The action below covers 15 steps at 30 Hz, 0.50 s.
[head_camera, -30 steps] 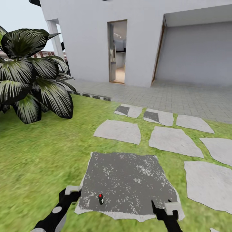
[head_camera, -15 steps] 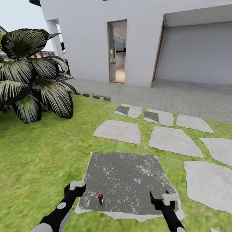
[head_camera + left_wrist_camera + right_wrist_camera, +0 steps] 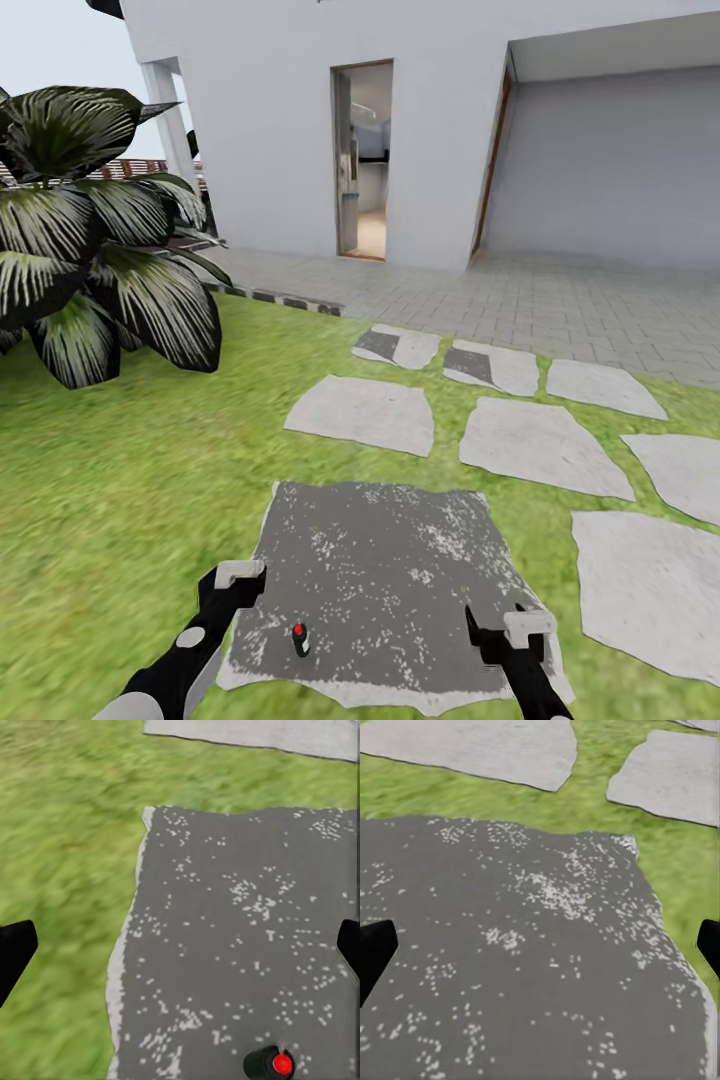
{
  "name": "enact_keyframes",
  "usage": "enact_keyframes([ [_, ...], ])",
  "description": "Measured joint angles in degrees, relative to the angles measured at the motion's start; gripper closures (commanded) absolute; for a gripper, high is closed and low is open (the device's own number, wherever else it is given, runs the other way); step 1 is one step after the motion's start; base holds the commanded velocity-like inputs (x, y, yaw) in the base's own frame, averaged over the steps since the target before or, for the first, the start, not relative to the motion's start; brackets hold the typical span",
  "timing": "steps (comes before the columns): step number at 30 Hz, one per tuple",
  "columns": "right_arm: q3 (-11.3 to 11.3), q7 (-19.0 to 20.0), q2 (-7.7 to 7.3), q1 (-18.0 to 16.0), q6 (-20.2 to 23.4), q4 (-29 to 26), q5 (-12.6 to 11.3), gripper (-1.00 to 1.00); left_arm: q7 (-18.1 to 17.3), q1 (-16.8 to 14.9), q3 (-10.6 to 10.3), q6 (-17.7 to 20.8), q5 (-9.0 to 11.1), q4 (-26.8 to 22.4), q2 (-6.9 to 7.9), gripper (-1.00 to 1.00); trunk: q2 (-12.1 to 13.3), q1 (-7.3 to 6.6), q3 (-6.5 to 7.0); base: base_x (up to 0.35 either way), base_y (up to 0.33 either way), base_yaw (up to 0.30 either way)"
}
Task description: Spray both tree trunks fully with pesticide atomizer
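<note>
Red-topped pesticide atomizer (image 3: 299, 639) upright on dark slab (image 3: 380, 580).

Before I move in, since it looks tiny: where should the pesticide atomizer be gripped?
Probably around the dark body below the red top of the pesticide atomizer, coming from above with the left gripper, which is nearer. It stands roughly upright on the dark slab, so its sides are free.

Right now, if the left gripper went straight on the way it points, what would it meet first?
Probably the dark speckled slab. The left gripper, jaws wide apart, aims at bare stone; the pesticide atomizer stands off to one side.
</note>
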Motion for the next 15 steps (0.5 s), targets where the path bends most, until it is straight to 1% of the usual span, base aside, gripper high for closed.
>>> enact_keyframes([
  [15, -0.1, -0.18, 0.0, -0.03, -0.03, 0.34, -0.04, -1.0, -0.06, -0.09, -0.14, -0.01, -0.31, 0.38, -0.03, -1.0, 0.0, 0.0, 0.0, 0.234, -0.196, 0.0],
])
